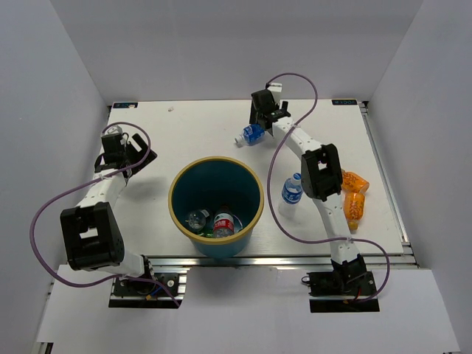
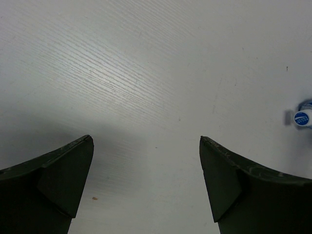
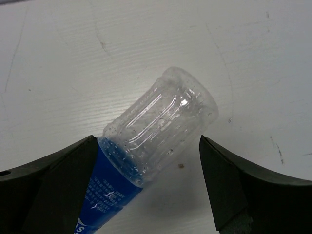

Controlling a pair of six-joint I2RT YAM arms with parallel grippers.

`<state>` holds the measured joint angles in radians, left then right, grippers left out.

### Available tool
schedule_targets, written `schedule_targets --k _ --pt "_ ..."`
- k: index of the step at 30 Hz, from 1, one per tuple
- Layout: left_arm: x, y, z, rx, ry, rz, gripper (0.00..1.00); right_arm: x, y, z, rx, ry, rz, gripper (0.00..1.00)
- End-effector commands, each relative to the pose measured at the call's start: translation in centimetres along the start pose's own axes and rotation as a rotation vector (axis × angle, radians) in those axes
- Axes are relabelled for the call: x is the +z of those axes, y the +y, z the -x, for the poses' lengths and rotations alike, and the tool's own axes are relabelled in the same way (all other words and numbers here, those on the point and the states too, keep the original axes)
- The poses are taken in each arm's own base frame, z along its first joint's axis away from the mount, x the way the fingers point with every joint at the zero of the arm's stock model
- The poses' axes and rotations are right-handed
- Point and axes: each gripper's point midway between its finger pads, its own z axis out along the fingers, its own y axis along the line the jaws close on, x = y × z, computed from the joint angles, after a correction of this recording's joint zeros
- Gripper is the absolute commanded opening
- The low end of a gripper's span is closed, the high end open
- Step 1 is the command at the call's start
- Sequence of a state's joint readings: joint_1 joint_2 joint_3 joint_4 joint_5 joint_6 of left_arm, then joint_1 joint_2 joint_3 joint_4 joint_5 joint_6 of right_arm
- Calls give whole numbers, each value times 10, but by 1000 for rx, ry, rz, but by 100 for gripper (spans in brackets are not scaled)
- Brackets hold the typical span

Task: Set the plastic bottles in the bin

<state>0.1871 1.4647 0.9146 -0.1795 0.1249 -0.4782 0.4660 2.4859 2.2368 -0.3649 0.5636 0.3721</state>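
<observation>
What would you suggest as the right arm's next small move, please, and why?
Probably lower the right pincer and close it: its jaws stand open over the blue-labelled bottle, which lies on the table between them, not yet gripped.

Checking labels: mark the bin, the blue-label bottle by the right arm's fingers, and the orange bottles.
bin (image 1: 172, 198): top external view, left rim.
blue-label bottle (image 3: 161, 122): right wrist view, clear ribbed body.
orange bottles (image 1: 355, 207): top external view, nearer bottle's body.
</observation>
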Motion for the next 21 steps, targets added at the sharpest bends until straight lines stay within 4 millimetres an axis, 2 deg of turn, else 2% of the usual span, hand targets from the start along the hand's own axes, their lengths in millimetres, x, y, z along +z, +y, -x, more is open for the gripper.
schedule_targets --k 1,4,13,16,18,20,21 --pt "-8 -7 10 15 -25 -27 98 -13 -5 11 46 -16 -25 89" --pt "-10 -7 11 17 -31 -30 98 -9 5 4 84 15 8 89" --pt "-11 -5 11 14 -36 -19 98 -10 5 -37 139 149 18 89" --pt "-13 -6 11 12 -42 -20 98 -11 10 -45 142 170 47 89" --pt "-14 -6 12 12 -45 -22 98 -11 12 -40 155 158 63 88" --pt "-17 -7 14 13 -55 -23 98 -14 16 -33 178 153 91 79" --pt "-17 -7 13 14 -55 -23 98 -15 20 -30 184 147 109 71"
